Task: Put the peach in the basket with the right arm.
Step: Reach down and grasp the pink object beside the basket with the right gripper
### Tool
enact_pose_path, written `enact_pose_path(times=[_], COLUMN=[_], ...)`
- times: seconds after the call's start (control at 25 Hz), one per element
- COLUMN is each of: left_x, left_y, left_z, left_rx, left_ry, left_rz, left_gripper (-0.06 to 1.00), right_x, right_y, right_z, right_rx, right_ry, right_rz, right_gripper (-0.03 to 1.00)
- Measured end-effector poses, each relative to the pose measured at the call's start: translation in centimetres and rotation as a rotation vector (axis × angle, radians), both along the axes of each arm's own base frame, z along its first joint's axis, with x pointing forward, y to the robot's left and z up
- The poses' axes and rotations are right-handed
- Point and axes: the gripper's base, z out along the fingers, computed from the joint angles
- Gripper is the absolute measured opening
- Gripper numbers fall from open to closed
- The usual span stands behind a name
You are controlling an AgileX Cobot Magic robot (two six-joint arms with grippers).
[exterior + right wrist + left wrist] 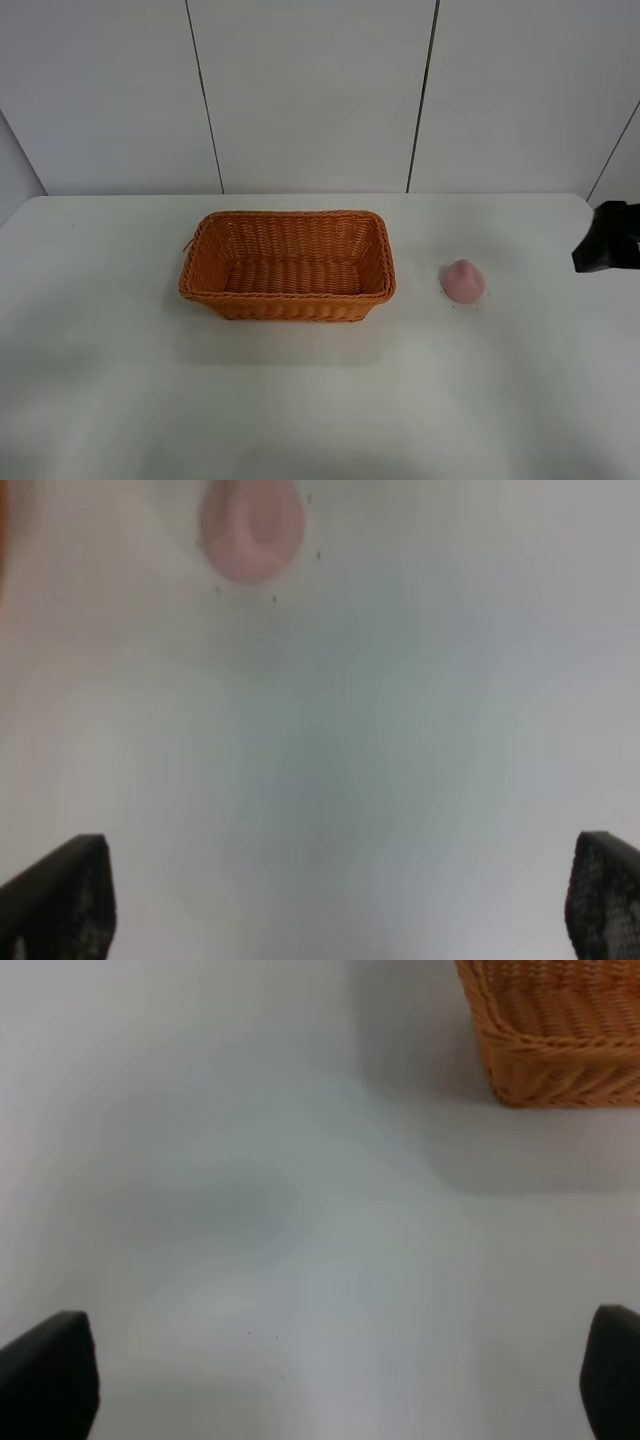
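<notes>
**One peach on the table, both my claws wide**

Of my right arm (607, 238) the high view shows only a black piece, cut off at the right edge of the frame. My right claw (330, 900) stands wide, with nothing between its two tips. The one peach (463, 281) looks blurred and partly cut off in my wrist view. It lies on the table (300, 400), right of centre, near the one wicker basket (288, 265) but not touching it. My left claw (330, 1375) is wide too, and empty.

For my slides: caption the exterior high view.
Empty wicker basket on a white table, pink peach apart to its right, right arm at the frame's edge.
</notes>
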Motion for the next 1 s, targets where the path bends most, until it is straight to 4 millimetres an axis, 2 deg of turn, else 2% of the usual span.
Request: enact_pose_path(times=[0.16, 0.28, 0.4, 0.52, 0.64, 0.8, 1.0], left_x=[0.0, 0.0, 0.0, 0.0, 0.0, 0.0, 0.0], left_y=[0.0, 0.0, 0.0, 0.0, 0.0, 0.0, 0.0], left_z=[0.0, 0.0, 0.0, 0.0, 0.0, 0.0, 0.0], left_rx=[0.0, 0.0, 0.0, 0.0, 0.0, 0.0, 0.0], left_ry=[0.0, 0.0, 0.0, 0.0, 0.0, 0.0, 0.0], left_rz=[0.0, 0.0, 0.0, 0.0, 0.0, 0.0, 0.0], left_gripper=[0.99, 0.99, 0.99, 0.99, 0.99, 0.99, 0.99], right_x=[6.6, 11.2, 14.9, 17.6, 19.0, 19.3, 19.9], right_y=[0.1, 0.2, 0.3, 0.7, 2.4, 4.6, 4.8], right_z=[-1.9, -4.2, -6.0, -7.7, -9.2, -11.4, -14.1], right_rx=[-0.002, -0.003, -0.003, -0.005, -0.016, -0.02, -0.023], right_ry=[0.086, 0.146, 0.184, 0.206, 0.224, 0.271, 0.307], right_rz=[0.0, 0.0, 0.0, 0.009, 0.067, 0.121, 0.12], right_gripper=[0.7, 0.7, 0.7, 0.7, 0.7, 0.7, 0.7])
